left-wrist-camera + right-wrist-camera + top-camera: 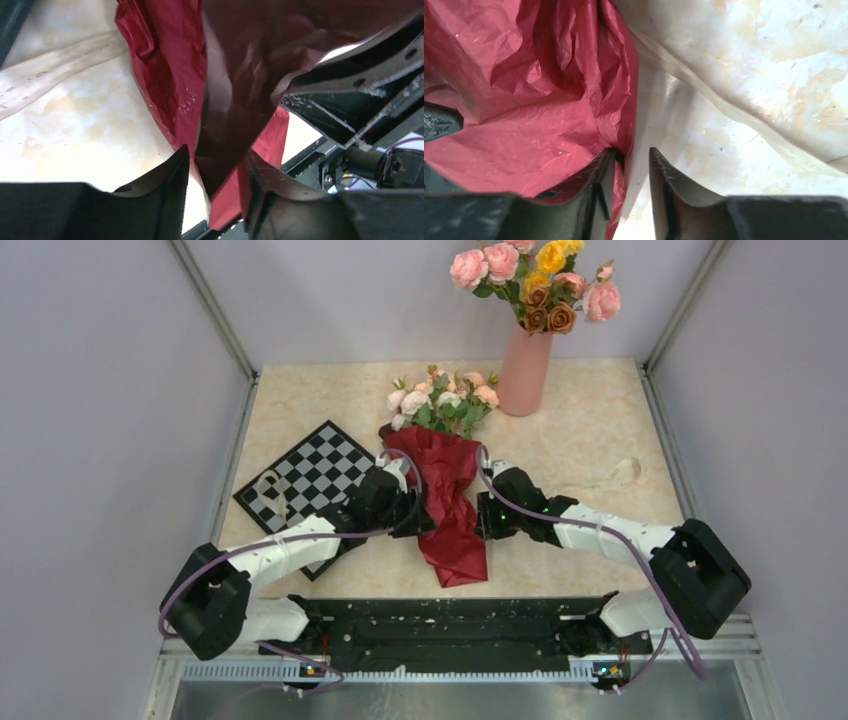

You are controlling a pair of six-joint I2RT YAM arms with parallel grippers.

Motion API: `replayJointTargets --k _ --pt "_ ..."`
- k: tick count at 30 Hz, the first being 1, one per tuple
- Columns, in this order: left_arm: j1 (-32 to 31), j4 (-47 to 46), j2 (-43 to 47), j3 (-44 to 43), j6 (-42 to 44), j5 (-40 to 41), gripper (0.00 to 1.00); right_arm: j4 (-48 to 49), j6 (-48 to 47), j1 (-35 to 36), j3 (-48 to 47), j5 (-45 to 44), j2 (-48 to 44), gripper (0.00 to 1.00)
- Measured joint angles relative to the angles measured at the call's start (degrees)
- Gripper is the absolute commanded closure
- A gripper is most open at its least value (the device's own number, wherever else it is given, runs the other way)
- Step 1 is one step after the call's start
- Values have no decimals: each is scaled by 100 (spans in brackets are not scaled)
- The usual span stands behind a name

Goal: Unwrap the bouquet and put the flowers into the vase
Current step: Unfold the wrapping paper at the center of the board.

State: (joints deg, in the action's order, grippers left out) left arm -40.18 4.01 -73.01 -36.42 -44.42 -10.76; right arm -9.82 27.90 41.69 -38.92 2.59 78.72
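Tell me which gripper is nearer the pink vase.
Right. The right gripper sits at the bouquet's side facing the vase; the left gripper is across the bouquet, farther away.

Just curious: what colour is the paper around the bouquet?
Dark red paper, clearest in the right wrist view.

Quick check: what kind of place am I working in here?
Probably a lab test cell: plain grey walls and metal frame enclose a marble-look table, with staged props like a chessboard and vase.
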Motion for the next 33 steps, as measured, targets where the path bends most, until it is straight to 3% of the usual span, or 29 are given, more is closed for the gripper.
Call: replayJointTargets --k 5,12,18,24,28,33 --pt "2 470 251 -234 203 341 25 -280 -376 -11 -105 -22 -431 42" --pt "44 1196 852 -520 509 706 3 -612 -719 142 -424 -63 -1292 37" --pt "505 1611 1244 -603 739 688 1 -774 -509 756 -743 -612 -1366 42" --pt "1987 1982 1606 -605 1128 286 1 -817 361 1167 -1060 -1281 -1012 42" --pt "2673 2448 1779 -835 1641 223 1 -756 741 1652 -1392 -1615 -507 41" --pt "3062 2822 1703 -1366 2341 520 1 -767 916 2068 -2098 -1974 431 40"
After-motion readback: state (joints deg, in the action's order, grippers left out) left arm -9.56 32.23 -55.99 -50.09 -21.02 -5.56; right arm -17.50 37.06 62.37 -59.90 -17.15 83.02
